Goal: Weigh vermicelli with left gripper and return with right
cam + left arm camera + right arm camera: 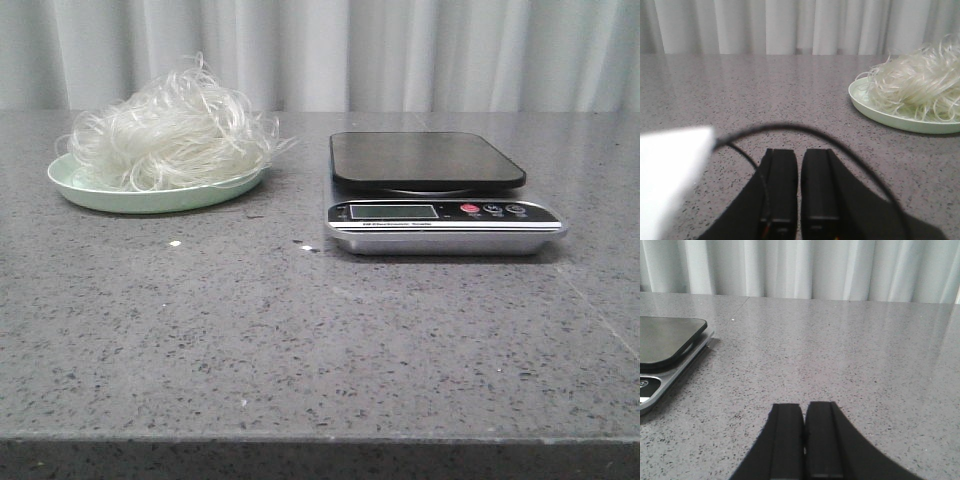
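One fluffy, nest-like bundle of thin, curly, translucent whitish vermicelli (168,135) lies heaped on one shallow, round, pale green plate (120,196), which rests on the grey speckled stone bench (300,340). The bundle is a low mound, a little wider than it is tall, with its longer spread running left to right across the plate in the front view; it has no clear pointing end, only loose strands sticking out, a few trailing past the plate's rim on the side nearest the scale.

One flat digital kitchen scale (440,215), silver-bodied with a black rectangular weighing platform, sits on the bench to the right of the plate and well apart from it. A display and small buttons, one of them red, face the front. The platform is bare.

The left end effector (799,187), black with blocky fingers, has its two fingers pressed nearly together with nothing between them, low over the bench, left of the plate. A dark cable (790,128) arcs over it. The right end effector (804,437) is likewise closed and holding nothing, on the far side of the scale from the plate.
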You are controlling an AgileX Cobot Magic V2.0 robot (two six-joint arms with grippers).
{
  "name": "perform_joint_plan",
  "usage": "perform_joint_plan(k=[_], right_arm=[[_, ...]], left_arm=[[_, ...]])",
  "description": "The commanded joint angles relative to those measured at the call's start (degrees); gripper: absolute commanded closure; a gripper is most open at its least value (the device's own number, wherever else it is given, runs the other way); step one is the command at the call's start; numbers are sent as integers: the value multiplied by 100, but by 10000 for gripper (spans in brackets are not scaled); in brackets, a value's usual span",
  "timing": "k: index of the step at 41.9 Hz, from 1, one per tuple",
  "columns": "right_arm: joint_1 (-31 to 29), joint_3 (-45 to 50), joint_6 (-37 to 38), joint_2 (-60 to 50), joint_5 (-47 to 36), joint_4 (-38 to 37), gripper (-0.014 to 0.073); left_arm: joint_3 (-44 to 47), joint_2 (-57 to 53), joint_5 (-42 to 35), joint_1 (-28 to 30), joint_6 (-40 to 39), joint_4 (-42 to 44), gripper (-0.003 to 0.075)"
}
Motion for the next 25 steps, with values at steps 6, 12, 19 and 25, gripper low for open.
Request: perform_joint_plan(k=[6,12,19,25], right_arm=[[-39,-51,8,-95,-414,-37,442],[-39,-51,8,-95,-419,-37,442],[-39,-51,8,-95,-425,-37,442],[-39,-51,8,-95,-425,-37,442]], left_arm=[[50,-111,-1031,-37,-64,-29,577],[50,-111,-2070,-37,-64,-29,577],[-112,-111,-3426,-37,-64,-29,577],[-1185,-32,-2574,-37,-64,-29,577]])
